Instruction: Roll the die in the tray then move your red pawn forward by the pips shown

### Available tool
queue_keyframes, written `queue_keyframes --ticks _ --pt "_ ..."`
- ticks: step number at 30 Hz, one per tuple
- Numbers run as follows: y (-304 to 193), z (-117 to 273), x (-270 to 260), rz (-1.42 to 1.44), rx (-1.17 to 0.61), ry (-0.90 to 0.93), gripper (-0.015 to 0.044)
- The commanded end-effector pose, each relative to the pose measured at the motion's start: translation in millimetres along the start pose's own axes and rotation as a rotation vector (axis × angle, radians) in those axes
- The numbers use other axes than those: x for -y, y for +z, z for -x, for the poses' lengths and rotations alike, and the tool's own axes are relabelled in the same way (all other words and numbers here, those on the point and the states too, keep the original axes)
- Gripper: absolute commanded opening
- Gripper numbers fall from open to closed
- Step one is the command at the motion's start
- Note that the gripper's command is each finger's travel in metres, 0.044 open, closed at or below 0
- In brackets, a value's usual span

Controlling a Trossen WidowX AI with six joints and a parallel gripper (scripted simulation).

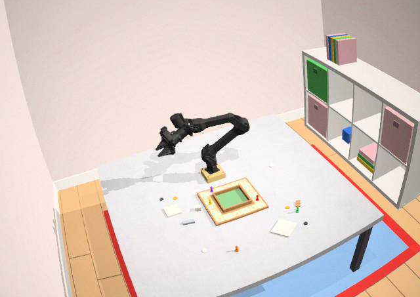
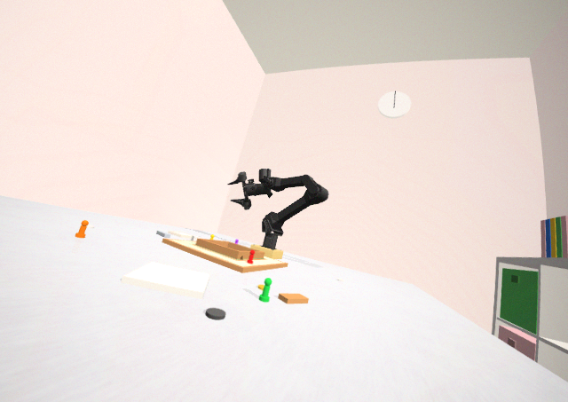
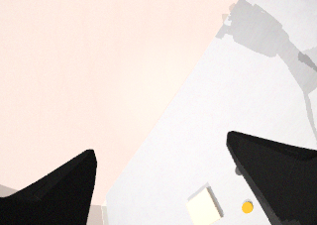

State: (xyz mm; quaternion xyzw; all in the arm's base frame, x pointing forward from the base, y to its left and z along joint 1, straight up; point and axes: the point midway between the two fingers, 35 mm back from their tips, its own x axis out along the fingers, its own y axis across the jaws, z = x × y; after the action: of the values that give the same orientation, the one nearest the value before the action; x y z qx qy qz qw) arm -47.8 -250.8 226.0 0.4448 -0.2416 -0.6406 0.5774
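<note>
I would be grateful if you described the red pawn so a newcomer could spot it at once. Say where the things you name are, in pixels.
On the grey table (image 1: 146, 253) (image 2: 114, 342) lies a square game board (image 1: 216, 219) (image 2: 201, 256) with a green-floored tray (image 1: 233, 207) (image 2: 217, 247) in its middle. The red pawn (image 1: 257, 198) (image 2: 251, 257) stands on the board beside that tray, across from the yellow (image 1: 210, 202) and purple (image 1: 211, 189) ones.

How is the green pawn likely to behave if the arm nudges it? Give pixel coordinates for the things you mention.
The green pawn (image 1: 297, 210) (image 2: 265, 290) would probably tip if pushed at its round head, since it stands tall on a small foot. Once down, it may roll, given its rounded shape. Its slim build suggests it is fairly light.
</note>
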Motion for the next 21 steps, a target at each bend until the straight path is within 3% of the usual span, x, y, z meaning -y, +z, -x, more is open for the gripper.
queue_keyframes --ticks 1,5,13,21 --pt "-1 -1 0 0.005 -0.008 -0.003 0.0374" --pt "-28 -24 -6 0.132 -0.182 -0.063 0.0275" --pt "-115 -61 -19 0.558 -0.634 -0.153 0.0275" --pt "-220 -61 -21 1.129 -1.098 -0.138 0.0275"
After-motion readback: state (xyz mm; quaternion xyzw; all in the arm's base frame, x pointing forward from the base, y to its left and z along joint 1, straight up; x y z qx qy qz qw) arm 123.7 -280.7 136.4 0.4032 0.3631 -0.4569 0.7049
